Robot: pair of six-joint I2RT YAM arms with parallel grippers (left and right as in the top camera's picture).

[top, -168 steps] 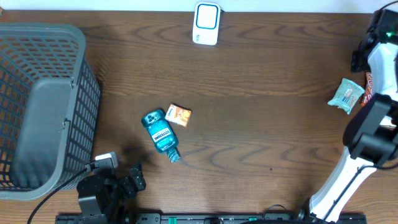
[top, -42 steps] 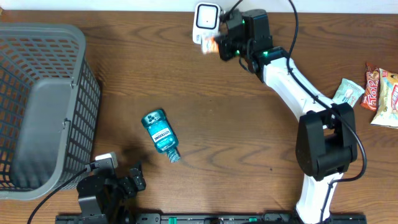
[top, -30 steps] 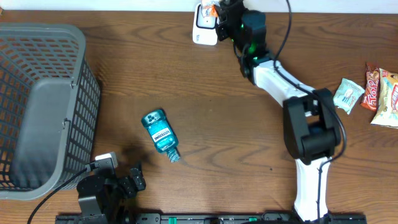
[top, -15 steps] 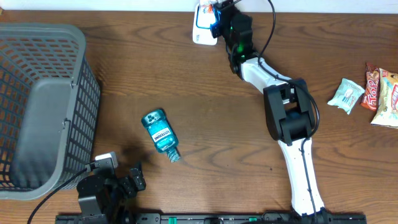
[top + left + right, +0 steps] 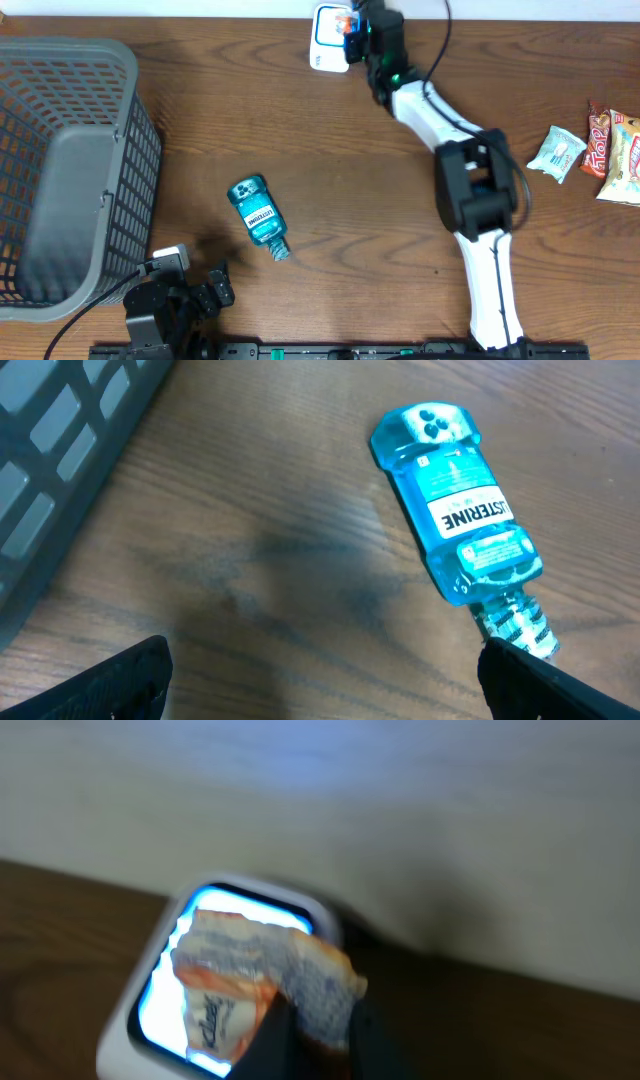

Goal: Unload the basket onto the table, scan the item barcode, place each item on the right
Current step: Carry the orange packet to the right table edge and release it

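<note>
Orange snack packet (image 5: 262, 982) is pinched tight in the right gripper (image 5: 305, 1025), held just over the lit scanner (image 5: 150, 1010), I'd guess so its barcode reads. Left gripper (image 5: 320, 685) sits wide open, empty, near the mouthwash bottle (image 5: 455, 510).

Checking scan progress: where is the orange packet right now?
Overhead, top centre: the right gripper holds the orange packet over the white scanner.

Dark brown wood-grain table (image 5: 400, 240) fills the overhead view, grain running in long swirls. Pale off-white wall (image 5: 420, 810) rises behind the table's far edge; from above it shows only as a thin light strip. Grey plastic lattice basket (image 5: 145, 190) stands on the table's left end. Light soft, even. One blurred dark shadow (image 5: 300, 560) lies on the wood near the basket.
</note>
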